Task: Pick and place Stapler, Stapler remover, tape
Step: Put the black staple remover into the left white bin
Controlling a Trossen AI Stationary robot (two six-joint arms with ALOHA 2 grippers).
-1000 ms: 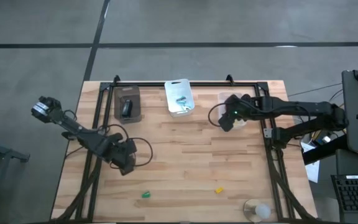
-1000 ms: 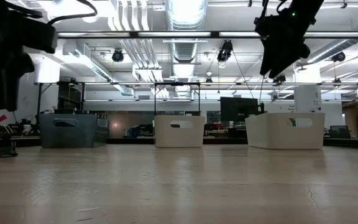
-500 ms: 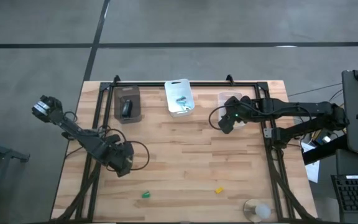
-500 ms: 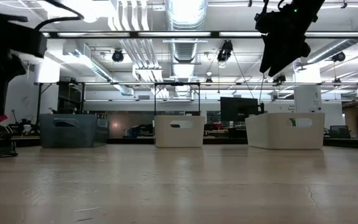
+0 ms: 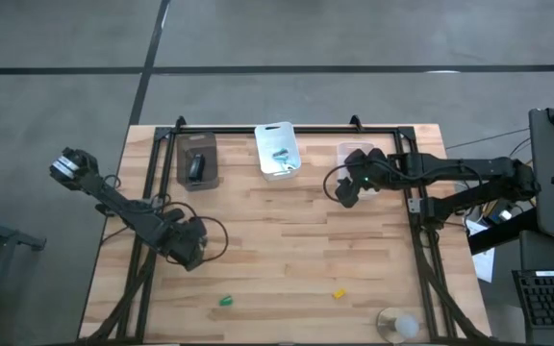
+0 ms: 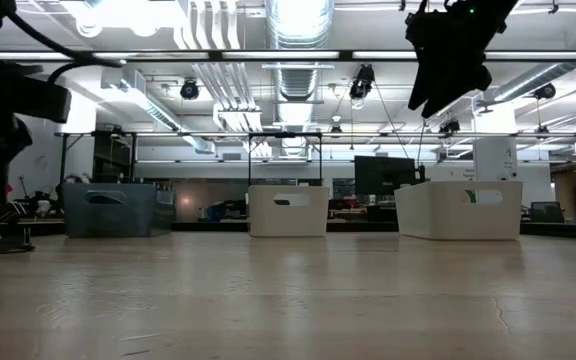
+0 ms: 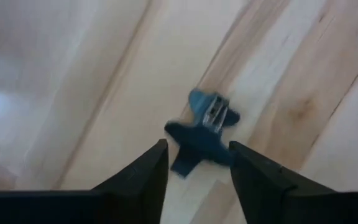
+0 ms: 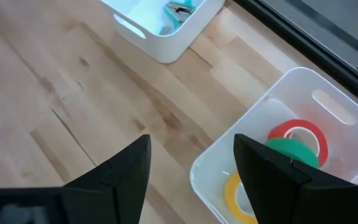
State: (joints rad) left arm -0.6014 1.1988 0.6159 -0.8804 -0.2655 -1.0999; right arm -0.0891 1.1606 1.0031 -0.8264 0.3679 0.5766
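Observation:
In the left wrist view my left gripper (image 7: 196, 163) is open over a blue staple remover (image 7: 202, 127), which lies flat on the wood just ahead of and between the fingers. In the high view this gripper (image 5: 186, 246) is near the table's left edge and hides the remover. My right gripper (image 5: 346, 190) is open and raised beside the clear bin (image 5: 358, 154). That bin (image 8: 272, 112) holds a red tape roll (image 8: 298, 135), a green one (image 8: 291, 152) and a yellow one (image 8: 234, 194). A dark stapler (image 5: 195, 167) lies in the dark bin (image 5: 198, 144).
A white bin (image 5: 277, 135) at the far edge holds teal staple removers (image 8: 178, 9). A small green object (image 5: 226, 300) and a small yellow one (image 5: 338, 292) lie near the near edge, with a clear round container (image 5: 399, 325) at the near right corner. Bare wood fills the middle.
My left gripper has moved a little toward the table's left edge, sliding out of the low view's left side. My right gripper has barely moved and is still beside the clear bin. Nothing on the table has visibly moved.

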